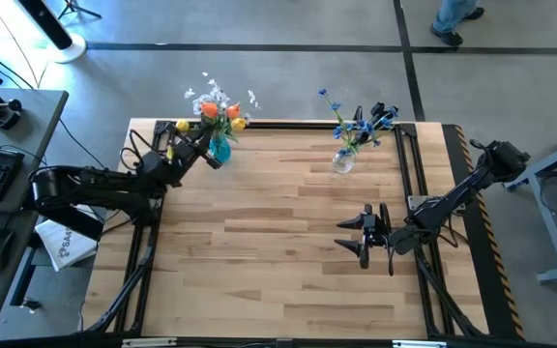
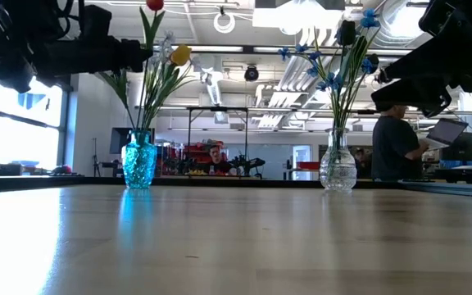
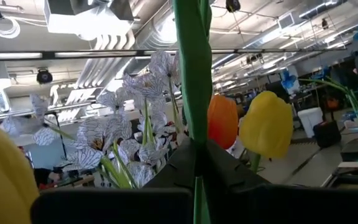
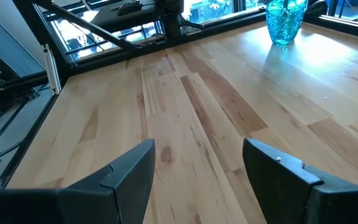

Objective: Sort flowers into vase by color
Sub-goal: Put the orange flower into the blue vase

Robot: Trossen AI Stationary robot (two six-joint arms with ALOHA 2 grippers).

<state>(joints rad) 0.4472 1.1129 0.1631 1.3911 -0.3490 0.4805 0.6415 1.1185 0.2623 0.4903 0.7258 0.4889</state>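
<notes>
— Green stem [image 3: 193, 93] ran straight up between the left gripper's [image 1: 197, 141] fingers, which were closed tight on it. Why hold it so low on the stalk?

— Probably so the head stayed clear above the bunch. In the low view a red tulip [image 2: 155, 5] stood higher than the others over the blue vase [image 2: 139, 161], with the left arm beside it at the table's far-left corner. Holding the stalk upright would let its foot slide into the vase's narrow mouth.

— What else was in that vase?

— An orange tulip [image 3: 222, 119], a yellow one [image 3: 266, 124] and pale veined blossoms [image 3: 107, 134], all crowded just past the fingers. Warm and pale colours together, it seemed.

— And the blues?

— Blue flowers [image 1: 361, 124] sat in the clear vase [image 1: 342, 162] at the far right, well apart from the first bunch, which fits sorting by colour.

— The right arm?

— The right gripper [image 1: 365, 235] hung over bare wood [image 4: 185, 112] on the right half of the table, jaws spread wide with nothing between them. I'd judge it was waiting, as no loose flowers lay on the table.
</notes>
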